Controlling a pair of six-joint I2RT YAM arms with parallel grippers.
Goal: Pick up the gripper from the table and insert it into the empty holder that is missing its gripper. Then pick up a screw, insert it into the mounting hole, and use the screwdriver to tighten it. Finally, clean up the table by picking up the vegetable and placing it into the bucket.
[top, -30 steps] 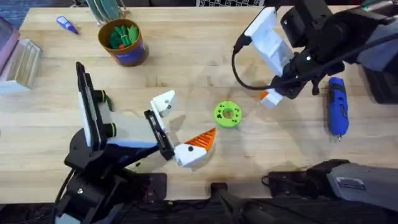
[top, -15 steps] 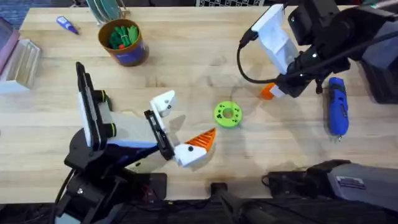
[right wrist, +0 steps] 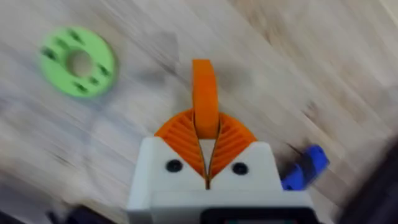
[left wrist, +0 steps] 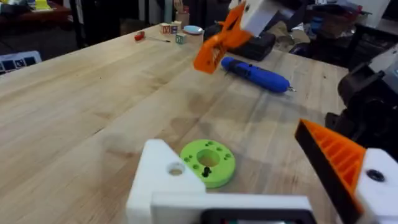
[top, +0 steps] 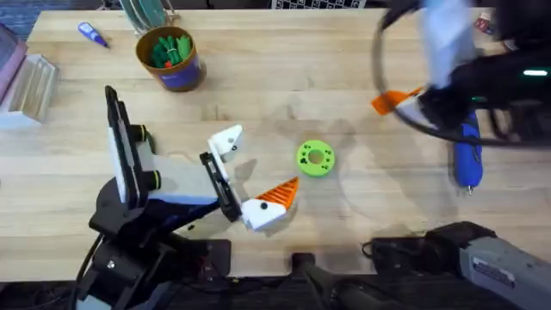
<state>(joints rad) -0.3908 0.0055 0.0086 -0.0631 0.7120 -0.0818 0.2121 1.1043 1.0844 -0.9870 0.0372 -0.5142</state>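
Gripper (right wrist: 205, 99), the orange wedge, is clamped between the ribbed orange pads of the right end effector (right wrist: 206, 134); the right wrist view shows both pads pressed against it and its tip sticking out beyond them. Overhead, the right end effector (top: 405, 102) is blurred, with the wedge (top: 389, 101) pointing toward table centre, near the blue screwdriver (top: 467, 148). Left wrist view adds height: wedge (left wrist: 217, 43) is lifted clear of the table (left wrist: 87, 93), above the screwdriver (left wrist: 256, 73) lying flat.

Left end effector (top: 250, 176) rests low near the front edge. Overhead, one finger is the bare white holder (top: 226, 143); the other carries an orange pad (top: 280, 192). Left wrist view shows a wide gap between holder (left wrist: 163, 177) and pad (left wrist: 333, 158), nothing in it, so it is open. Green disc (top: 315, 158) lies just beyond it. Bucket (top: 171, 58) stands at the far left with green pieces inside.
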